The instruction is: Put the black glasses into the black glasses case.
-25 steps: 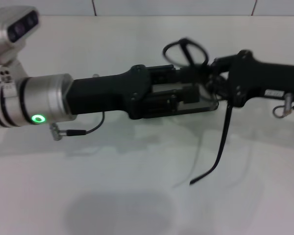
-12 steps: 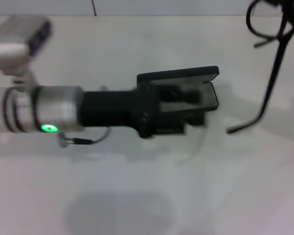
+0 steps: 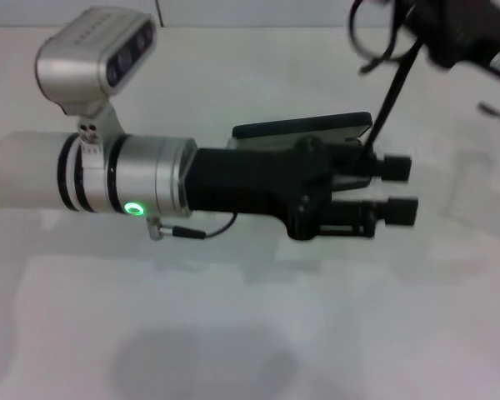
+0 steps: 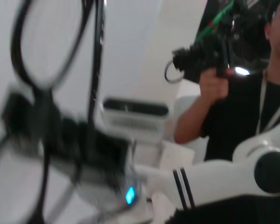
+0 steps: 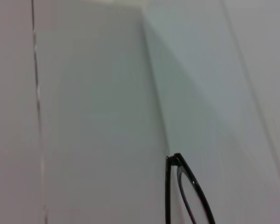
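Risk of snagging: black glasses (image 3: 383,50) dangling at upper right, held in the right gripper (image 3: 437,29), one temple hanging beside the black glasses case (image 3: 304,129) at centre, where the open-fingered left gripper (image 3: 397,190) crowds it.

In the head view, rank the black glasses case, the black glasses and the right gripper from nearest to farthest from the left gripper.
1. The black glasses case: directly behind the left gripper, partly hidden by it.
2. The black glasses: raised, their temple arm hanging down just behind the left gripper's fingertips.
3. The right gripper: far right corner, holding the glasses.
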Tool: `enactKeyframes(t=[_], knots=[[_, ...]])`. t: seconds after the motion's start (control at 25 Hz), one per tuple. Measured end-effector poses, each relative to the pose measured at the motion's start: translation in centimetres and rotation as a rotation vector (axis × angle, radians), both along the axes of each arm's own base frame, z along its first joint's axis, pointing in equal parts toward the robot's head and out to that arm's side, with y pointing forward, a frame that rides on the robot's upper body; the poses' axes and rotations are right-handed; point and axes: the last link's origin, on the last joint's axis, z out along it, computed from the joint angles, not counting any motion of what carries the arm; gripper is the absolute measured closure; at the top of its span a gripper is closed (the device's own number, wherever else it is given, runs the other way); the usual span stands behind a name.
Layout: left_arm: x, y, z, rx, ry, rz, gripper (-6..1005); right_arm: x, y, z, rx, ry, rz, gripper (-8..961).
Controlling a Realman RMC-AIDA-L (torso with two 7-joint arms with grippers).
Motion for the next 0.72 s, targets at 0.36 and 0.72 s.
enactKeyframes(t=[0.36,0.72], knots=[[-0.5,0.3,1.5,0.062,-0.058,0.031,419,1.3,-0.7,-2.4,-0.048,-0.11,-0.036,851],[-0.9,0.3,2.0,0.085,-0.071,0.049,419,2.5,-1.8,-3.3,-0.098,-0.181,-0.027,850]])
